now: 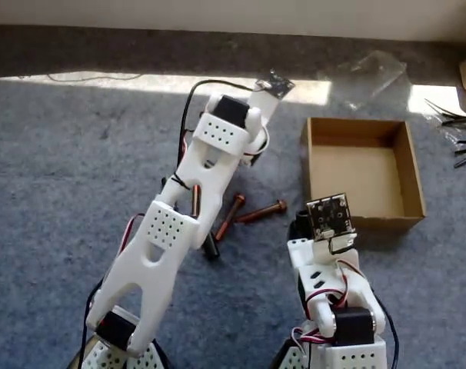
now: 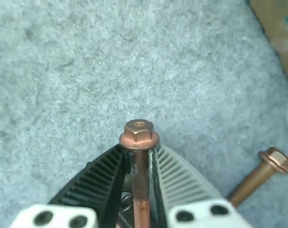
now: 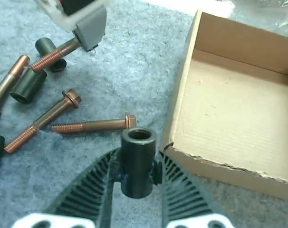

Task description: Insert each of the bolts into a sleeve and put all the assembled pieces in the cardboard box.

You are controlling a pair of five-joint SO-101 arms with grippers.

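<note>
- My left gripper [image 2: 139, 151] has its jaws pinching a copper-coloured bolt [image 2: 139, 135] by the shank, just under the flanged hex head. The head pokes out past the fingertips, above the grey, fuzzy tabletop [image 2: 63, 71].
- A second bolt [image 2: 264, 170] lies loose on the tabletop to one side of that grip, apart from it. A corner of the cardboard box [image 2: 277, 33] shows farther off.
- My right gripper [image 3: 137, 164] has its jaws clamped on a dark sleeve [image 3: 138, 145], gripped partway down its length with the open bore at the far end (I can look straight into the hole).
- In the right wrist view the box sits just beside the held sleeve, open-topped, with its bare cardboard floor showing.
- Two loose bolts lie on the tabletop near the box. One [image 3: 91, 125] points its head toward the box wall; the other [image 3: 44, 121] lies slanted just beyond it.
- Farther from the box is a cluster of parts: another bolt [image 3: 8, 83] and some loose sleeves [image 3: 27, 85], close together (a few of them touching, as far as I can tell).
- From the high view, the left arm [image 1: 194, 184] stretches long across the tabletop over that cluster, while the right arm [image 1: 333, 284] is folded short, close to the box's near corner.
</note>
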